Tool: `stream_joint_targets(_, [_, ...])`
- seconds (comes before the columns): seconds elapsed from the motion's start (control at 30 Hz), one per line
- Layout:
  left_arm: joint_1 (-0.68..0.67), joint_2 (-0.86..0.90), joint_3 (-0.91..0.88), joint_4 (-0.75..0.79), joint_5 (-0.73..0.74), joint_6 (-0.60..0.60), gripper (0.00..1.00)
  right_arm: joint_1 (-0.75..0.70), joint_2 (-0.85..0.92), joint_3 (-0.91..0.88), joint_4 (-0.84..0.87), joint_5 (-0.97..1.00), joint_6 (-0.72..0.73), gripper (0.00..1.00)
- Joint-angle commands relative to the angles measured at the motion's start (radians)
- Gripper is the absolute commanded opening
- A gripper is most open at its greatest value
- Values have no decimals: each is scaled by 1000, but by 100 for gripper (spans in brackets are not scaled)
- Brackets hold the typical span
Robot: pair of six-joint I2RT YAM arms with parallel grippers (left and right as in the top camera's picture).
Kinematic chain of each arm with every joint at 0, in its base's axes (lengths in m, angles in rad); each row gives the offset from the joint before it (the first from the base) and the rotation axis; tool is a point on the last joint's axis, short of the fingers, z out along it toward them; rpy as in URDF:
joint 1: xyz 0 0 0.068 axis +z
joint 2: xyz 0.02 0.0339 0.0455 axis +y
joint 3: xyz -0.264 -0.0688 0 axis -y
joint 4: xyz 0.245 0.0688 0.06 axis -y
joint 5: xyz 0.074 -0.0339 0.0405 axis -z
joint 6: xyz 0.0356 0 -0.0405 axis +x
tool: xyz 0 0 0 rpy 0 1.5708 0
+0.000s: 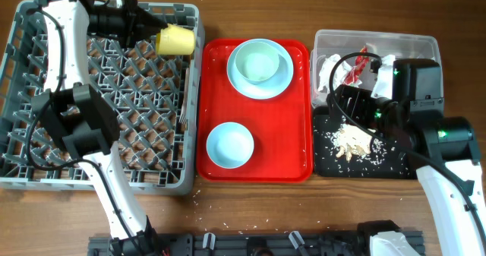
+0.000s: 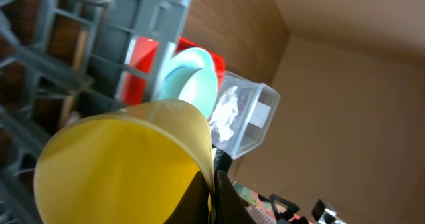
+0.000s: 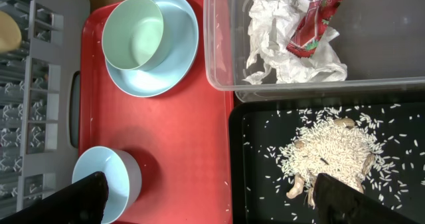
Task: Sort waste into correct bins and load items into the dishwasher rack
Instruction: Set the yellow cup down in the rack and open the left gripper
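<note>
Yellow plastic is catching the light where the small yellow cup (image 1: 176, 39) is hanging sideways in the left tool (image 1: 156, 34), which is pinching it closed at the rim, mouth turned toward the arm. The cup is hovering over the far right corner of the dishwasher rack (image 1: 106, 181), just beside the rack's wall and close to the red tray (image 1: 254, 169).

That thin rim pinch is looking like the weak point. The cup is probably pivoting freely about the fingers, so on release it risks rolling over the wall onto the tray or the counter, or wedging on its side among the pegs instead of seating upright.

The right tool (image 3: 211, 199) is hanging spread open and empty above the black tray (image 1: 395, 165), where the food scraps (image 3: 329, 154) are lying. A napkin (image 3: 279, 31) and red wrapper (image 3: 315, 21) are sitting in the clear tub (image 1: 376, 36). A plate (image 1: 285, 77) carrying one bowl (image 1: 258, 62), and a second bowl (image 1: 229, 145), are waiting on the red tray.
</note>
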Motion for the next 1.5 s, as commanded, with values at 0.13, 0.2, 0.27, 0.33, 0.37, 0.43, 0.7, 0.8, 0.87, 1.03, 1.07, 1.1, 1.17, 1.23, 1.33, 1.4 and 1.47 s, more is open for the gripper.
stream_joint_targets(0.13, [18,60,-89,27,-29,27,4,-2,-11,5,2,-13,3,100])
stream_joint_targets(0.2, [35,60,-114,32,-51,27,4,-2,-11,5,2,-13,3,100])
stream_joint_targets(0.27, [60,60,-114,7,-161,26,4,-2,-11,5,2,-13,3,100])
stream_joint_targets(0.33, [80,60,-114,-31,-290,26,6,-2,-11,5,2,-13,3,100])
stream_joint_targets(0.37, [89,60,-114,-42,-325,26,7,-2,-11,5,2,-13,3,100])
stream_joint_targets(0.43, [101,60,-114,-55,-326,26,4,-2,-11,5,2,-13,3,100])
stream_joint_targets(0.7, [146,-50,-111,-75,-373,-34,100,-2,-11,5,2,-13,3,99])
stream_joint_targets(0.8, [141,-223,-111,-66,-445,-57,100,-2,-11,5,2,-13,2,100])
stream_joint_targets(0.87, [125,-312,-111,-67,-445,-57,100,-2,-11,5,2,-13,3,100])
stream_joint_targets(1.03, [3,-367,-111,-43,-455,-139,4,-2,-11,5,2,-13,2,100])
stream_joint_targets(1.07, [-48,-357,-114,-32,-497,-140,4,-2,-11,5,2,-13,2,100])
stream_joint_targets(1.1, [-98,-346,-114,-11,-542,-143,4,-2,-11,5,2,-13,2,100])
stream_joint_targets(1.17, [-183,-323,-114,33,-682,-231,4,-2,-11,5,2,-13,3,100])
stream_joint_targets(1.23, [-254,-302,-114,88,-825,-311,4,-2,-11,5,2,-13,3,100])
stream_joint_targets(1.33, [-298,-265,-114,134,-899,-350,4,-2,-11,5,2,-13,3,100])
stream_joint_targets(1.4, [-301,-233,-116,129,-915,-349,4,-2,-11,5,2,-13,3,100])
stream_joint_targets(1.47, [-300,-203,-146,136,-977,-349,4,-2,-11,5,2,-13,2,100])
